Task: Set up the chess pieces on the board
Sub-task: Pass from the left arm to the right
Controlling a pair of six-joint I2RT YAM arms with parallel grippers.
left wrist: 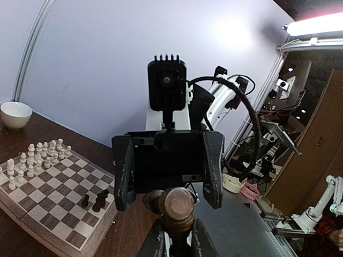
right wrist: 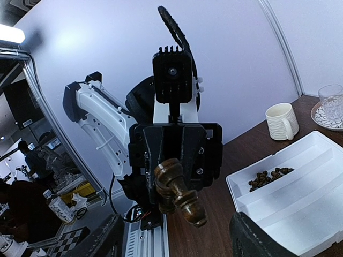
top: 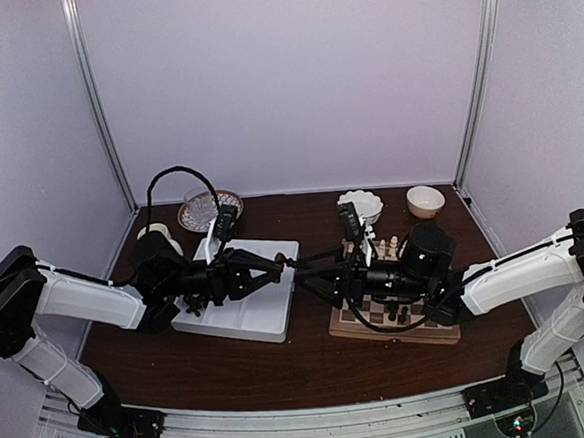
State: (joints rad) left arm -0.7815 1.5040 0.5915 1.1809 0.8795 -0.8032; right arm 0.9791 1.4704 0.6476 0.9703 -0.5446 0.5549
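A dark piece (right wrist: 179,195) is clenched in the left hand (left wrist: 177,227). The right hand (right wrist: 178,230) is spread wide, facing it, between tray (top: 269,326) and board (top: 440,331).

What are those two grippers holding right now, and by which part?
The left gripper pinches a dark chess piece by one end; its other end points at the right gripper, which is open and holds nothing.

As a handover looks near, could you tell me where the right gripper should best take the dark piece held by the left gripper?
Probably the free end of the dark piece, which juts out tilted beyond the shut left gripper. The open right gripper would best come head-on, one finger on either side of that end.
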